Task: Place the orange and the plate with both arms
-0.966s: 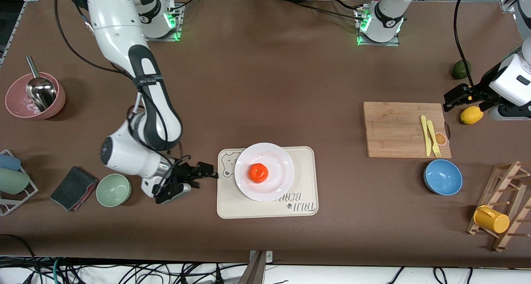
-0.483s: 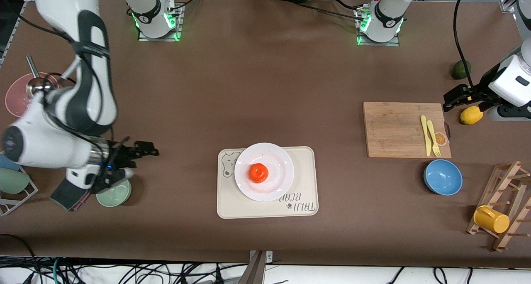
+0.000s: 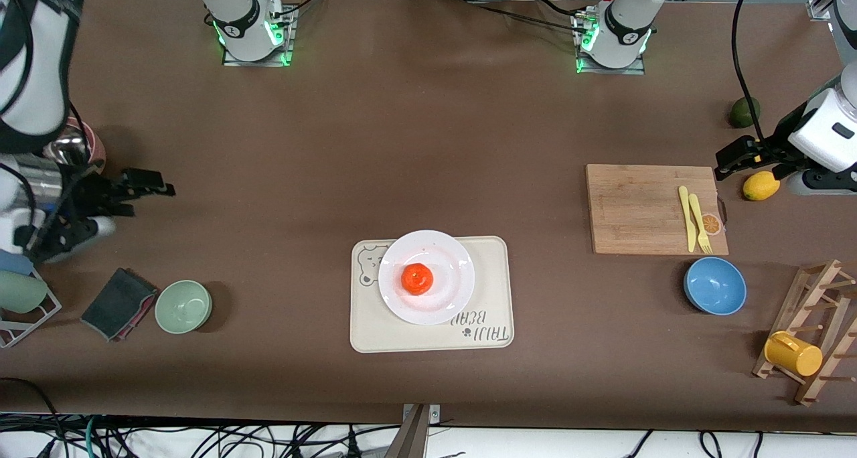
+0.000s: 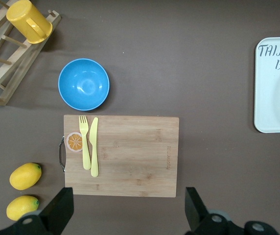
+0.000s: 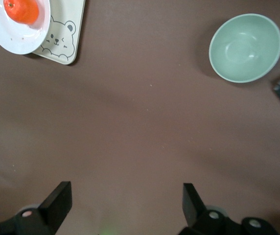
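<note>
The orange [image 3: 416,278] sits in the middle of the white plate [image 3: 452,270], which rests on a cream bear-print tray [image 3: 402,334] near the front camera. The right wrist view also catches the orange [image 5: 21,10] and plate [image 5: 10,36]. My right gripper [image 3: 144,193] hangs open and empty over bare table toward the right arm's end, well away from the tray; its black fingers [image 5: 57,200] stand wide apart. My left gripper [image 3: 724,165] waits open and empty over the table between the cutting board and a lemon.
A green bowl [image 3: 183,306] and a dark cloth [image 3: 117,302] lie at the right arm's end. At the left arm's end are the cutting board [image 3: 643,207] with yellow cutlery, a blue bowl [image 3: 715,285], a lemon [image 3: 760,185] and a rack with a yellow mug [image 3: 793,354].
My right gripper has drawn back from beside the tray toward the right arm's end of the table, still open and empty. The left arm, plate and orange have not moved.
</note>
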You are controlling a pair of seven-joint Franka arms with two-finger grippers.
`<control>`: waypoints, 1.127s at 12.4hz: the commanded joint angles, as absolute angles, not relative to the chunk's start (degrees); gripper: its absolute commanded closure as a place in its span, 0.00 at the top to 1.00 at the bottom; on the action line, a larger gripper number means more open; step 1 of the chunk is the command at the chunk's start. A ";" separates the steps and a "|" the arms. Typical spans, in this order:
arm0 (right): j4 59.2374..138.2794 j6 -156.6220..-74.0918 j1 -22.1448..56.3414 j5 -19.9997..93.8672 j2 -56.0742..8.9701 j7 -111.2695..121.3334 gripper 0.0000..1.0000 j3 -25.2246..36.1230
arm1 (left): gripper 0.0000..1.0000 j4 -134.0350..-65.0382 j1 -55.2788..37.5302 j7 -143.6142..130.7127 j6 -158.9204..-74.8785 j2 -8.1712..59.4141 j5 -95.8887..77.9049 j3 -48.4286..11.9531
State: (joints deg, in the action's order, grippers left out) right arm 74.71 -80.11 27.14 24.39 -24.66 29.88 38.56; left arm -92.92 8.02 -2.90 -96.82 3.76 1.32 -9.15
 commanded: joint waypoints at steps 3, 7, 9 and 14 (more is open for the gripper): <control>81.54 -79.01 26.12 10.49 -8.65 14.19 1.00 27.11 | 1.00 -93.43 8.79 -1.67 -96.68 3.34 0.09 -9.58; 87.88 -79.10 11.99 4.66 1.04 1.96 1.00 7.25 | 1.00 -93.34 8.79 -1.67 -96.77 3.34 0.09 -9.58; 90.34 -79.10 7.83 4.48 3.68 -1.91 1.00 2.74 | 1.00 -93.51 8.79 -1.67 -96.77 3.34 0.09 -9.58; 92.55 -83.40 6.59 2.20 1.59 -5.27 1.00 3.78 | 1.00 -93.52 8.79 -1.67 -96.77 3.43 0.09 -9.58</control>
State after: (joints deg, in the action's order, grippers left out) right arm 91.97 -81.90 7.47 3.01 1.91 -4.19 4.13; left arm -93.02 8.07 -2.90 -96.82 3.98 1.32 -9.15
